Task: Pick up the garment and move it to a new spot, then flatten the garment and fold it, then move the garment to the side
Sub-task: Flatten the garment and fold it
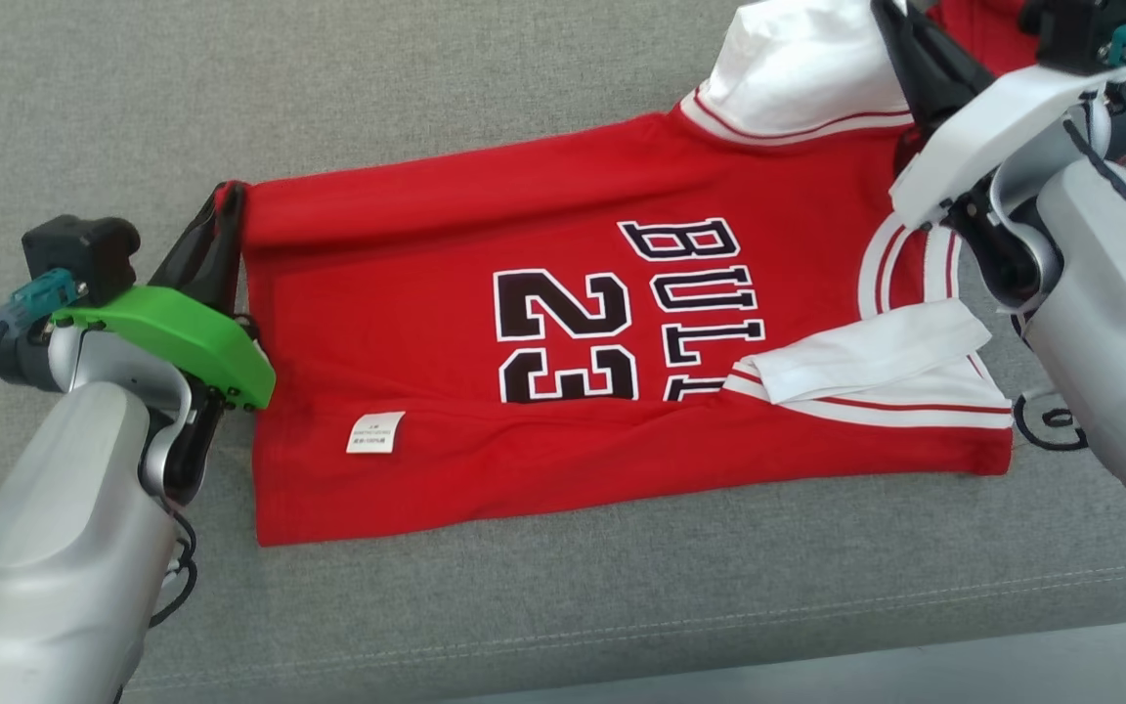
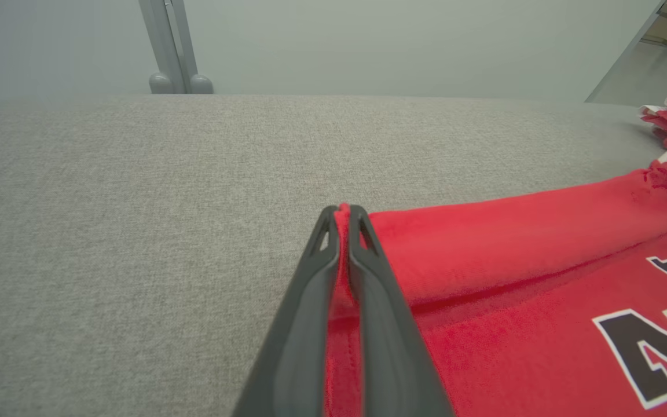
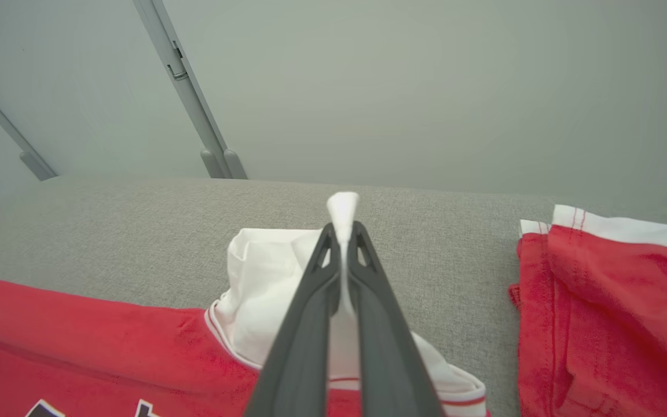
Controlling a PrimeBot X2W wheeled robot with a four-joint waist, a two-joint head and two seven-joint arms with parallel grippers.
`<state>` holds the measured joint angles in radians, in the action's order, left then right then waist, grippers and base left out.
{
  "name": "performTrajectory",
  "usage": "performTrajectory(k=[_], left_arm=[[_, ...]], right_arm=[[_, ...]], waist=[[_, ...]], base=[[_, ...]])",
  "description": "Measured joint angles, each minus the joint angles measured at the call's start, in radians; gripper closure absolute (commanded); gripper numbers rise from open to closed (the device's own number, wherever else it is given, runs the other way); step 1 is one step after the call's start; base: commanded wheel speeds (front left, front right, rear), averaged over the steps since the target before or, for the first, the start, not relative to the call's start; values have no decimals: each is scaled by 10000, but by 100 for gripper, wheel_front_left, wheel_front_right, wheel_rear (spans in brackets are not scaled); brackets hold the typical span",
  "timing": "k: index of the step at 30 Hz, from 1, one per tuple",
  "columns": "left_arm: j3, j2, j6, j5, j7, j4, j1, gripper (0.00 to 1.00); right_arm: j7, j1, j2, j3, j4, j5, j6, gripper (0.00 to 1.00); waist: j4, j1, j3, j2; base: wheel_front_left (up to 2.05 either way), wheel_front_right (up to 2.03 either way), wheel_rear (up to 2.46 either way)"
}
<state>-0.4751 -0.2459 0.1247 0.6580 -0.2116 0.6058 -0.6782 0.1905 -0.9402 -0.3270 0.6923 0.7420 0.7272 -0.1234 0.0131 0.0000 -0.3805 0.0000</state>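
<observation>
A red jersey (image 1: 407,254) lies spread on the grey fabric surface (image 1: 485,88), turned sideways in the head view with its hem toward the robot's left and its neck toward the right. Black letters edged in white spell "BULLS" (image 1: 695,293), with the number 23 (image 1: 568,337) below them. The sleeves are white with red-and-white striped trim. The far sleeve (image 1: 798,68) is lifted and bunched, and the near sleeve (image 1: 876,357) is folded over onto the chest. A small white label (image 1: 374,432) sits near the hem. The body is mostly flat, with a long soft crease along the far edge.

The left gripper (image 2: 342,211) has its fingers pressed together on the far hem corner, red cloth showing between them. The right gripper (image 3: 342,229) has its fingers clamped on the far white sleeve, a tuft of white cloth poking past the tips. Another red garment (image 3: 617,301) lies just beyond the jersey on the right.
</observation>
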Motion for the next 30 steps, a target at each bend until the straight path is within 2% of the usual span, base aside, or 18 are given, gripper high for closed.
performTrajectory(k=[5, 15, 30], left_arm=[[-44, -288, 0, 245, -96, -111, 502, 100], [-288, -516, 0, 709, -196, -420, 1325, 100], [-437, -721, 0, 963, -284, -725, 2069, 100]], right_arm=[[128, 669, -130, 376, -127, 244, 0, 100], [311, 1757, -499, 731, -416, 949, 0, 100], [481, 2573, -782, 947, -901, 1708, 0, 100]], waist=[[187, 0, 429, 0], [551, 0, 1044, 0], [647, 0, 1337, 0]], base=[[0, 0, 0], [0, 0, 0], [0, 0, 0]])
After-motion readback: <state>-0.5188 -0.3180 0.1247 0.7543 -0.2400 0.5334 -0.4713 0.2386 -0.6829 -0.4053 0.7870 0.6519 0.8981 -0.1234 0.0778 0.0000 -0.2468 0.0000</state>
